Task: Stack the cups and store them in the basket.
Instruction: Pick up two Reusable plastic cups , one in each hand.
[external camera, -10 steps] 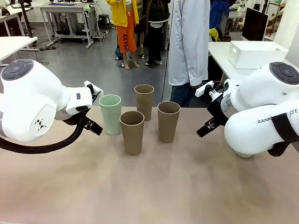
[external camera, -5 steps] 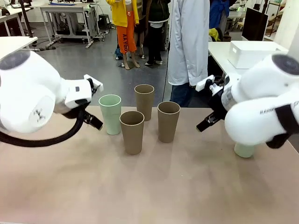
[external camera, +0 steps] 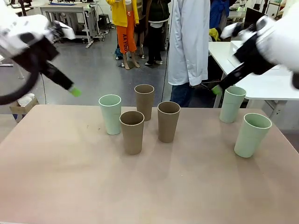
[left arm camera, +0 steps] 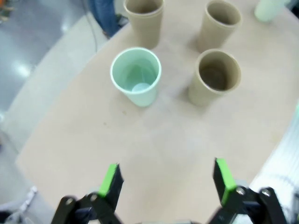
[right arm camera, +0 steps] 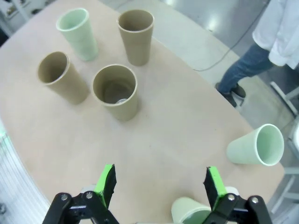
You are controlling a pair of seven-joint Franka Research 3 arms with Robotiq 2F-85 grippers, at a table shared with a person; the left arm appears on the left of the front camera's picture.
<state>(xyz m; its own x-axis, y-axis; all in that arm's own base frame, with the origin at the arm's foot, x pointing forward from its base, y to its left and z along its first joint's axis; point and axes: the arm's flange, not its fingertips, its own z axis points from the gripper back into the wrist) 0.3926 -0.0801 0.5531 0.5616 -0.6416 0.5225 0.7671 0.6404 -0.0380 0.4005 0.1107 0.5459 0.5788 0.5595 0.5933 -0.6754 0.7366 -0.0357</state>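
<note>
Left claw [left arm camera: 167, 179] spread, empty; right claw [right arm camera: 160, 185] likewise. Best straddle mint cup [left arm camera: 136, 77] squarely, clear of taupe neighbour [left arm camera: 216, 77].

In the front view, the left arm [external camera: 18, 28] at ten o'clock and the right arm [external camera: 285, 28] at two o'clock are smooth, rounded white shells. A thick black cable [external camera: 23, 89] hangs under the left one. In the wrist views, the left gripper [left arm camera: 167, 177] and right gripper [right arm camera: 160, 182] have black linked fingers, bright green pads [left arm camera: 111, 178] and round silver pivot pins [right arm camera: 62, 198].
</note>
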